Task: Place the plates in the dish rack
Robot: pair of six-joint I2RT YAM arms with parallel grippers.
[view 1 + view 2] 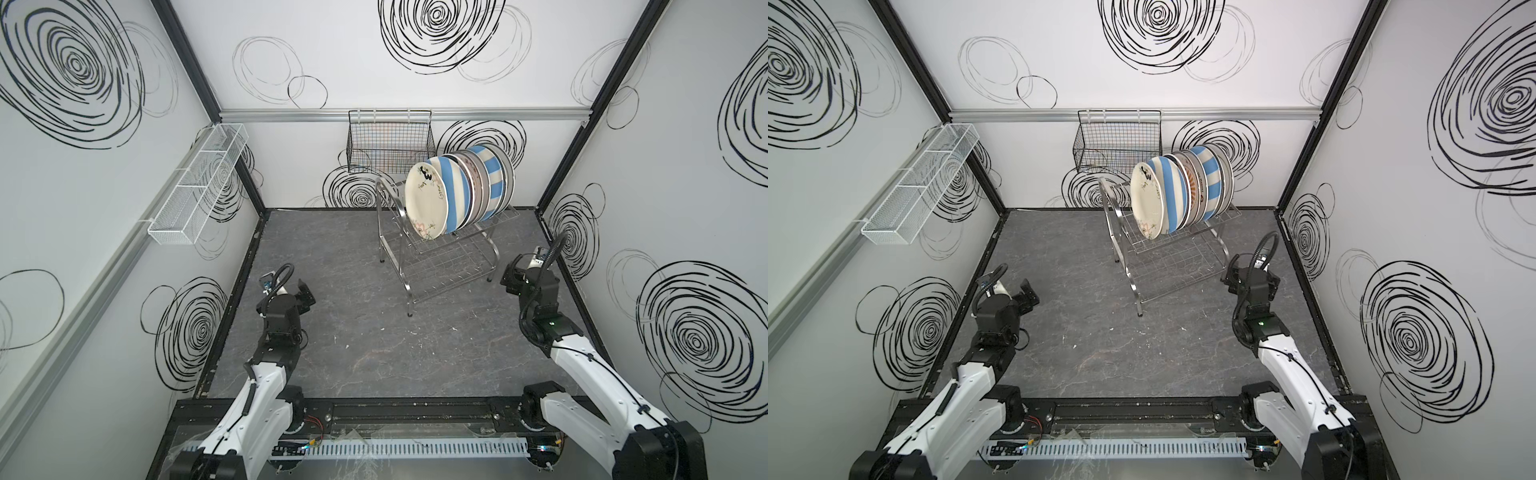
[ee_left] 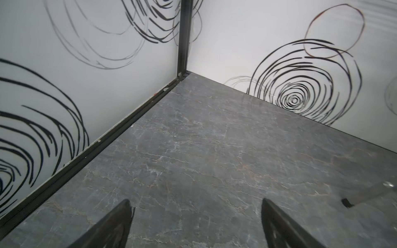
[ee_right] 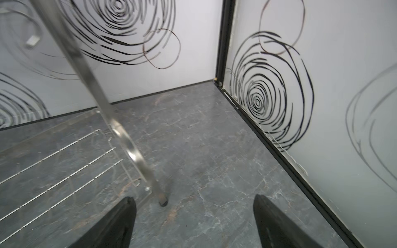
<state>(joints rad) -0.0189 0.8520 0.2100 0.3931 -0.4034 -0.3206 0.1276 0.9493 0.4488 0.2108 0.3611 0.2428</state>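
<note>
Several plates (image 1: 457,191) (image 1: 1179,191) stand on edge in a row in the upper tier of the steel dish rack (image 1: 384,216) (image 1: 1125,249) at the back right. The front one is cream with drawings (image 1: 426,203), and a blue-striped one (image 1: 455,195) stands behind it. My left gripper (image 1: 305,293) (image 2: 196,201) hovers open over bare floor at the left, holding nothing. My right gripper (image 1: 513,276) (image 3: 194,198) is open and empty beside the rack's near right leg (image 3: 137,154). The rack's lower tier holds nothing.
A black wire basket (image 1: 388,141) hangs on the back wall behind the rack. A long white mesh tray (image 1: 199,183) is fixed to the left wall. The grey marbled floor (image 1: 353,332) is walled on three sides, and a rack foot (image 2: 345,203) shows in the left wrist view.
</note>
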